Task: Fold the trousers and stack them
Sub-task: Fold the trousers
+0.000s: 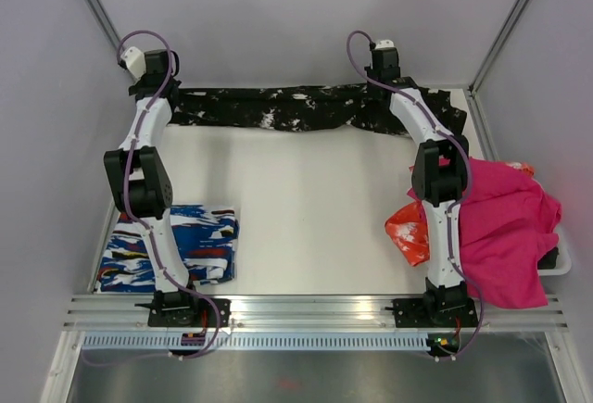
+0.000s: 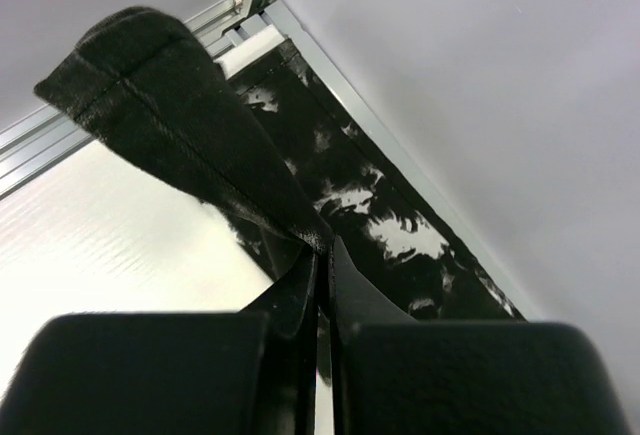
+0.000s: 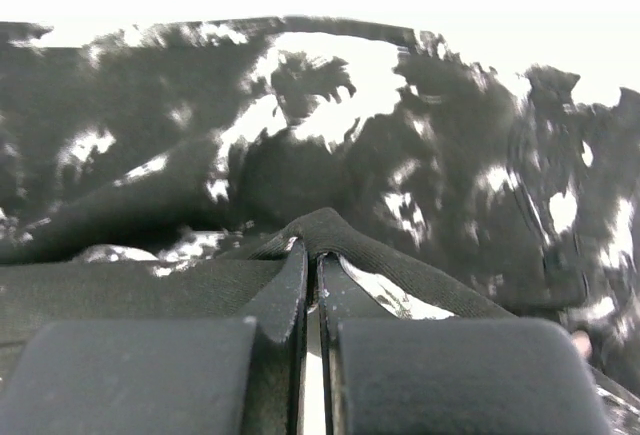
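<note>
Here, from above, the trousers lie drawn out in a long dark band along the top edge of the surface, one end at upper left and the other at upper right. The left hand sits over the left end and the right hand well short of the right end, apparently so the cloth can be carried into a first fold. A folded streaked garment waits at lower left, probably the base of the stack. A magenta cloth is heaped at the right edge.

In the left wrist view, the left hand is clamped on a hemmed edge of the trousers. The pinched strip rises from the fingertips toward the upper left of the frame and seems raised off the surface. The rest of the leg runs beside the wall toward lower right.

In the right wrist view, the right hand is clamped on a thick ribbed fold of the trousers at frame centre, possibly the waistband. The remaining cloth bunches just beyond the fingertips and fills the frame from left to right.
</note>
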You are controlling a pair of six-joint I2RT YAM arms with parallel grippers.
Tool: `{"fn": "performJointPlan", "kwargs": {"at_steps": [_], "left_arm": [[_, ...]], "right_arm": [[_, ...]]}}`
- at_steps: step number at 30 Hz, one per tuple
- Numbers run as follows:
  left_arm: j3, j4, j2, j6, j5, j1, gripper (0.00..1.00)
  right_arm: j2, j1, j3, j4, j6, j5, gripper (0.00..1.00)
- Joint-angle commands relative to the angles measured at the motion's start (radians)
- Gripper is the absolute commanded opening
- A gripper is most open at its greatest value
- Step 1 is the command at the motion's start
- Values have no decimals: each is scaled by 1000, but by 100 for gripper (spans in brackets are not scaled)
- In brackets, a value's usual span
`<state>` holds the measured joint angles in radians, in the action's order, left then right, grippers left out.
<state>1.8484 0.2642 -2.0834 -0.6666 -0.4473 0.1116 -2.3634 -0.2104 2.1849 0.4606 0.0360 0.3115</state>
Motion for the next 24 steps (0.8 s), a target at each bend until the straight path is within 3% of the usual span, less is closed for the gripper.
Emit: {"fn": "performJointPlan", "kwargs": {"at_steps": [1,6,10,19,24], "left_arm": [[119,-39,-62,50,-194,40,2],[225,24,-148,12,-203,36,2],[284,49,-226,-10,-211,36,2],[397,66,-319,-14,-290,34,2],[437,43,-369,-33,-278,34,2]], "right_arm": [[-28,124,41,-137,-105,-31,0],[-86,138,99,-174,-143,-199,4],[-137,138,124,-177,-128,-244,4],[-207,138,191,-234,-197,-288,17],[-249,137,240,-304,-134,-278,20]]}}
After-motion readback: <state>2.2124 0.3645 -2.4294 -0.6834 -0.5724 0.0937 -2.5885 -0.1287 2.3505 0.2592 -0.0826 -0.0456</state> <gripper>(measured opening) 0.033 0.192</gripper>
